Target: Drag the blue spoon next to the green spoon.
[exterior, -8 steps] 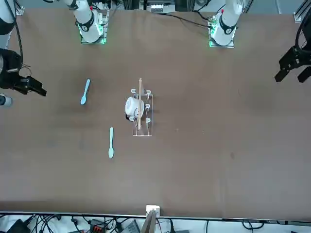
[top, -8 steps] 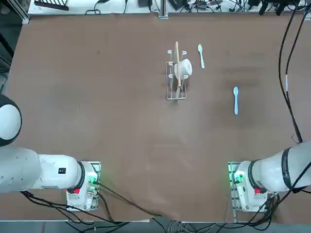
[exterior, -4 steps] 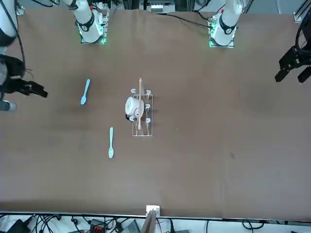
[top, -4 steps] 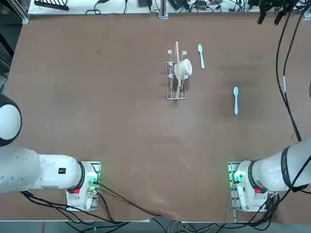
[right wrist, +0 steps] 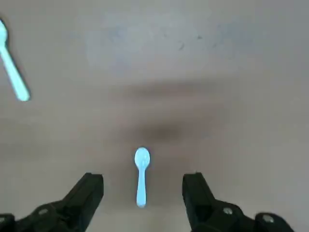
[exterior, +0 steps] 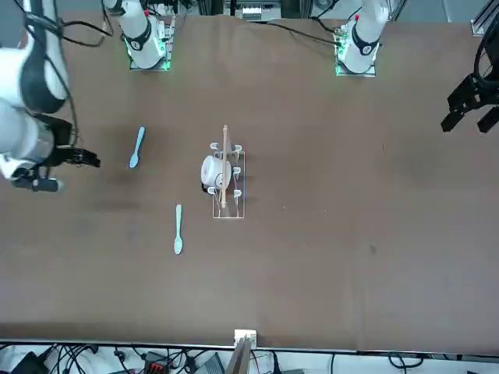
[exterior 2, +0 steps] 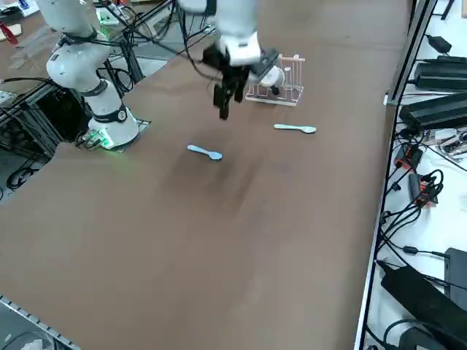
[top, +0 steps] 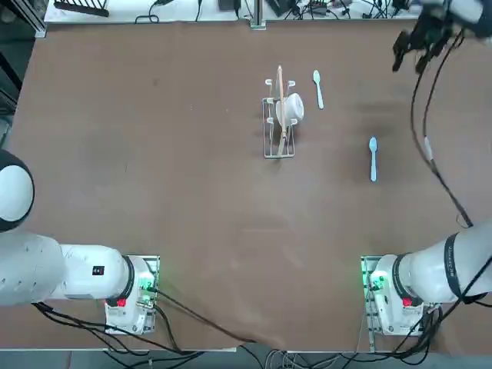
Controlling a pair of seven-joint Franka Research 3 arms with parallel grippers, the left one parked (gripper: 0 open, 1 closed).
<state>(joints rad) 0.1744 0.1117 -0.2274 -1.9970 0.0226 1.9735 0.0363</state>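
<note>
The blue spoon (top: 373, 157) lies flat on the brown table, right of the wire rack; it also shows as the blue spoon (exterior 2: 204, 152) (exterior: 137, 146). The green spoon (top: 317, 88) lies farther back, just right of the rack, seen too as the green spoon (exterior 2: 295, 128) (right wrist: 13, 72). My right gripper (top: 410, 58) hangs open and empty, well above the table, beyond the blue spoon toward the far right corner. In the wrist view the blue spoon (right wrist: 141, 176) appears between the two fingers of the gripper (right wrist: 142, 179), far below them.
A small wire rack (top: 279, 123) holds a white cup (top: 291, 108) and a wooden stick, left of the green spoon. Cables hang from the right arm over the table's right side. Cables and power strips line the far edge.
My right arm has come down lower over the table. The gripper stayed open. Neither spoon moved.
</note>
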